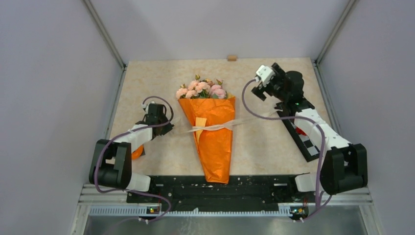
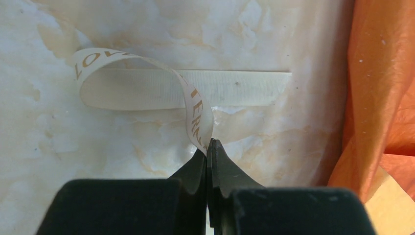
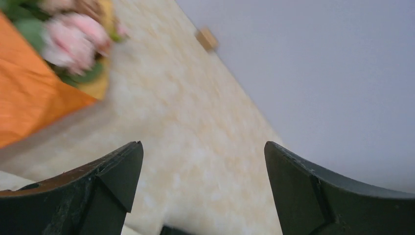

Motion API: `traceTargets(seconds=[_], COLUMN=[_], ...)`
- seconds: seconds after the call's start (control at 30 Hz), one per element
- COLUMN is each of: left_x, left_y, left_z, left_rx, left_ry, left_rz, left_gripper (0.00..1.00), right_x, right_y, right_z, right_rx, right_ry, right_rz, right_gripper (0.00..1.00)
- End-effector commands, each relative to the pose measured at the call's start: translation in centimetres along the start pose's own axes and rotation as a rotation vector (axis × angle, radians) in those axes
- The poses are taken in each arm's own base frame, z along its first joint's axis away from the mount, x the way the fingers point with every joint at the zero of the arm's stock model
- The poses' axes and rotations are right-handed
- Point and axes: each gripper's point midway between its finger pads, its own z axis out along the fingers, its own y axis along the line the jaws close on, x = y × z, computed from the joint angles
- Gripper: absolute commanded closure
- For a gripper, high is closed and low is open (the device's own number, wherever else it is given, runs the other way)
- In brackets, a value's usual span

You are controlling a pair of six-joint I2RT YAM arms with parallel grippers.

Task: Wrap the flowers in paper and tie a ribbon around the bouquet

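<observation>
Worktop (image 1: 274, 147): one, pale marbled surface, walled on three sides.

Arms: two, bases at the near edge, one on each side of the bouquet.

Bouquet (image 1: 210, 127): one, lying flat mid-worktop, tip toward the near edge, blooms toward the far wall. Paper (image 1: 215, 156): one orange sheet rolled into a narrow cone. Flowers (image 1: 200, 89): one cluster of pink blooms and green leaves at the wide end, too crowded to count.

Black-and-white checkered board: one, lying under the right arm, with red bits on it.

Ribbon (image 1: 215, 127): one cream strip crossing the cone's middle, ends trailing onto the worktop left and right. The left wrist view showed its left end (image 2: 186, 88) curled into one loop, gold lettering on it.

Left gripper (image 2: 209, 147): low, just left of the cone, fingers closed and pinching the ribbon's end.

Right gripper (image 3: 203, 145): raised near the far right, well apart from the cone, fingers spread wide, holding nothing.

Orange object (image 1: 137, 152): one, small, partly hidden behind the left arm.

Wooden block (image 1: 232, 58): one, against the far wall.
</observation>
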Motion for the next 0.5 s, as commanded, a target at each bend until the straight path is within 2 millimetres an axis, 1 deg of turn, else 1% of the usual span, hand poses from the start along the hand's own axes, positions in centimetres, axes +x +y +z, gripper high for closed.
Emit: traceTargets(seconds=[0.0, 0.03, 0.07, 0.13, 0.17, 0.23, 0.33, 0.4, 0.47], left_x=[-0.4, -0.5, -0.5, -0.4, -0.4, -0.4, -0.3, -0.3, -0.3], left_y=[-1.3, -1.5, -1.6, -1.7, -1.7, -1.8, -1.8, -1.9, -1.9], left_z=[0.0, -0.1, -0.1, -0.1, -0.1, -0.1, -0.1, 0.1, 0.3], left_rx=[0.063, 0.072, 0.082, 0.088, 0.088, 0.091, 0.097, 0.101, 0.102], left_ry=[-0.017, -0.019, -0.022, -0.024, -0.023, -0.022, -0.02, -0.019, -0.019], left_rz=[0.02, 0.021, 0.023, 0.025, 0.028, 0.032, 0.038, 0.041, 0.042], left_gripper=[1.0, 1.0, 1.0, 1.0, 1.0, 1.0, 1.0, 1.0, 1.0], right_x=[-11.0, -10.7, -9.5, -7.5, -6.1, -3.9, -0.6, 1.1, 2.2], right_y=[9.4, 11.1, 12.6, 14.5, 15.3, 16.1, 17.7, 19.0, 20.9], right_z=[-2.1, -2.0, -1.8, -1.4, -1.4, -0.9, -1.0, -1.3, -1.5], right_rx=[-0.455, -0.502, -0.547, -0.579, -0.594, -0.582, -0.624, -0.672, -0.73], right_ry=[-0.461, -0.443, -0.395, -0.33, -0.301, -0.256, -0.193, -0.165, -0.163], right_rz=[-0.371, -0.409, -0.438, -0.455, -0.471, -0.455, -0.488, -0.478, -0.456], right_gripper=[0.05, 0.06, 0.08, 0.1, 0.1, 0.1, 0.11, 0.11, 0.13])
